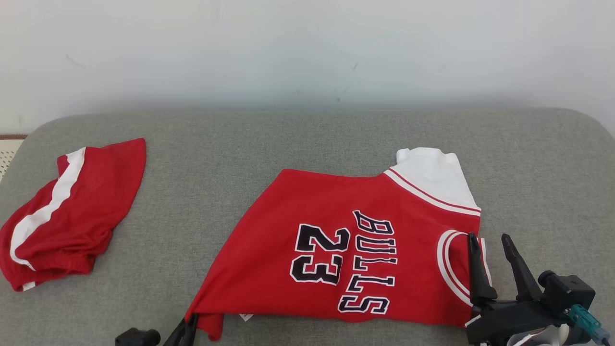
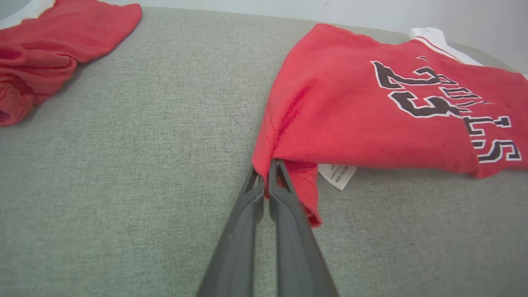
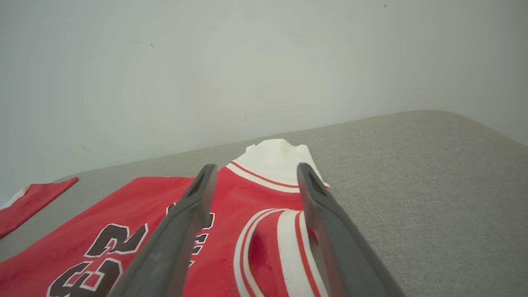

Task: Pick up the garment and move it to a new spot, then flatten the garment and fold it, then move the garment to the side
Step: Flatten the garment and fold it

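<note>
Garment (image 1: 365,240), red with white trim, lies flat on grey weave (image 1: 288,144); left jaws pinch its corner, right jaws gape.

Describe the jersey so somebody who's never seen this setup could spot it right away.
On the wide grey cushioned surface against the pale wall lie two red garments. The jersey is the larger one, spread flat right of centre. Unlike the bunched red piece with a white stripe at the left, it reads BULLS 23 in black lettering.
</note>
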### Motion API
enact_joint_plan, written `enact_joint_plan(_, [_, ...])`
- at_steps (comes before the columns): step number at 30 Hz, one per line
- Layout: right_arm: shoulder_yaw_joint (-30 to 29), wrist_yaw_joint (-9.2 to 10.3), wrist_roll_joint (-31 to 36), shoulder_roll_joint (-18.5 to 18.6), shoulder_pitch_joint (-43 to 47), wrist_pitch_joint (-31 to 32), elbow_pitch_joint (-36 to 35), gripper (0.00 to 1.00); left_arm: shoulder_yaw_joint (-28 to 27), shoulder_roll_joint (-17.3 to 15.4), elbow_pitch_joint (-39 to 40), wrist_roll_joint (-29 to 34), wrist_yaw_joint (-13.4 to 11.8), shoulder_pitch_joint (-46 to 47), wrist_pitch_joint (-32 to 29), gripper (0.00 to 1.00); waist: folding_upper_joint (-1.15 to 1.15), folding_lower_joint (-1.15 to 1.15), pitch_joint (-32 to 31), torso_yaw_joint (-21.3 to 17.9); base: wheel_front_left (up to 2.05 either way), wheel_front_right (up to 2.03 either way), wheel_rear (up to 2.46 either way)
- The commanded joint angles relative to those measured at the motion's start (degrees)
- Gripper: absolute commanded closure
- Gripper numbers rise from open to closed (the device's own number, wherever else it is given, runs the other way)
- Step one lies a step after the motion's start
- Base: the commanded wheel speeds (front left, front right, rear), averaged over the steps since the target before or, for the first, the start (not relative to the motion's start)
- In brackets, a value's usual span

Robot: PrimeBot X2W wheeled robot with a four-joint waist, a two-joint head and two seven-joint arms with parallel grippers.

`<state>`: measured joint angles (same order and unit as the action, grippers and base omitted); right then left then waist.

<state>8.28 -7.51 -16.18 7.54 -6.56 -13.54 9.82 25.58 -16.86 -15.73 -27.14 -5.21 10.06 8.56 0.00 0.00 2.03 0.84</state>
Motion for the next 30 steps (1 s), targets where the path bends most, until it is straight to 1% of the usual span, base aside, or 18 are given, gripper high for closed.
enact_joint_plan(1, [-0.07, 0.04, -0.26, 0.32, -0.23, 0.20, -0.01, 0.00, -0.14, -0.14, -0.39, -0.60, -0.26, -1.07, 0.48, 1.00, 0.00, 0.00, 0.08, 0.00, 0.00, 0.00, 0.00])
enact_joint_plan(2, [-0.17, 0.04, -0.29, 0.36, -0.22, 0.20, -0.01, 0.00, -0.12, 0.03, -0.59, -0.73, -0.29, -1.28, 0.83, 0.89, 0.00, 0.00, 0.11, 0.04, 0.00, 0.00, 0.00])
enact_joint_plan(3, [-0.27, 0.04, -0.31, 0.43, -0.20, 0.23, 0.01, 0.00, -0.24, 0.33, -0.60, -1.02, -0.42, -1.49, 1.35, 0.22, 0.00, 0.00, 0.12, 0.09, 0.00, 0.00, 0.00])
enact_joint_plan(4, [-0.36, 0.04, -0.33, 0.48, -0.21, 0.28, 0.04, 0.00, -0.50, 0.56, -0.55, -1.13, -0.55, -1.86, 1.81, 0.00, 0.00, 0.00, 0.10, 0.16, 0.00, 0.00, 0.00])
enact_joint_plan(8, [-0.73, 0.04, -0.34, 0.58, -0.04, 0.30, 0.10, 0.00, -1.58, 1.19, 1.17, -1.45, -0.97, -2.97, 4.29, 0.00, 0.00, 0.00, -0.20, 0.68, 0.00, 0.00, 0.00])
enact_joint_plan(14, [-1.51, 0.04, -0.22, 0.82, 0.73, 0.95, 0.22, 0.00, -4.42, 1.88, 6.53, 0.29, -2.58, -5.12, 6.33, 0.00, 0.00, 0.00, -0.72, 1.56, 0.00, 0.00, 0.00])
enact_joint_plan(20, [-2.29, 0.04, -1.04, 1.32, 1.46, 4.35, 1.63, 0.00, -9.03, 3.61, 11.74, 3.11, -4.39, -7.39, 6.69, 0.00, 0.00, 0.00, -1.45, 1.64, 0.00, 0.00, 0.00])
enact_joint_plan(23, [-2.25, 0.04, -1.95, 1.64, 1.91, 6.94, 2.60, 0.00, -12.00, 4.83, 14.27, 4.61, -4.89, -8.41, 6.60, 0.00, 0.00, 0.00, -1.71, 1.38, 0.00, 0.00, 0.00])
enact_joint_plan(30, [-2.06, 0.04, -2.36, 2.84, 1.77, 10.61, 4.15, 0.00, -16.32, 7.52, 16.37, 7.87, -3.51, -10.73, 6.60, 0.00, 0.00, 0.00, -2.23, 0.95, 0.00, 0.00, 0.00])
